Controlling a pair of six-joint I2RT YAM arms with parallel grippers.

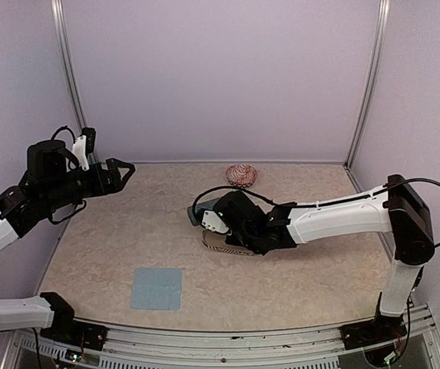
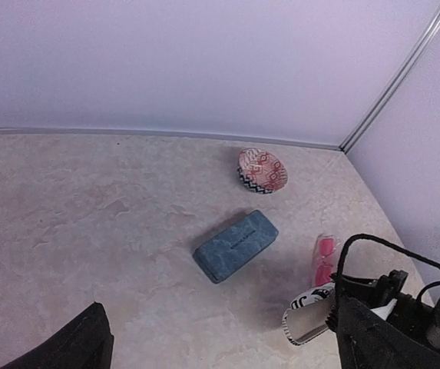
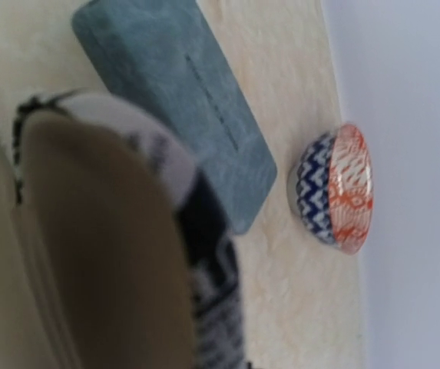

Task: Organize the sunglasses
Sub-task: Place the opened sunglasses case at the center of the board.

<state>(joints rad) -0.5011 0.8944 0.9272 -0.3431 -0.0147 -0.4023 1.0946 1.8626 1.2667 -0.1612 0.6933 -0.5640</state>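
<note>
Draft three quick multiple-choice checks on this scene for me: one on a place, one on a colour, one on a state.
1. Where do the pink sunglasses lie?
A. In the patterned bowl
B. On the table, near the black-and-white pouch
C. In the left tool

2. What colour is the flat cloth square near the table's front edge?
A. Light blue
B. Yellow
C. Black

3. In what state is the blue-teal hard case?
A. Open, with glasses inside
B. Closed, lying flat
C. Standing on end

Answers:
1. B, since the left wrist view shows them on the bare tabletop just beyond the pouch.
2. A, since the top view shows a pale blue square.
3. B, since the left wrist view shows its lid shut and its broad side down.
</note>
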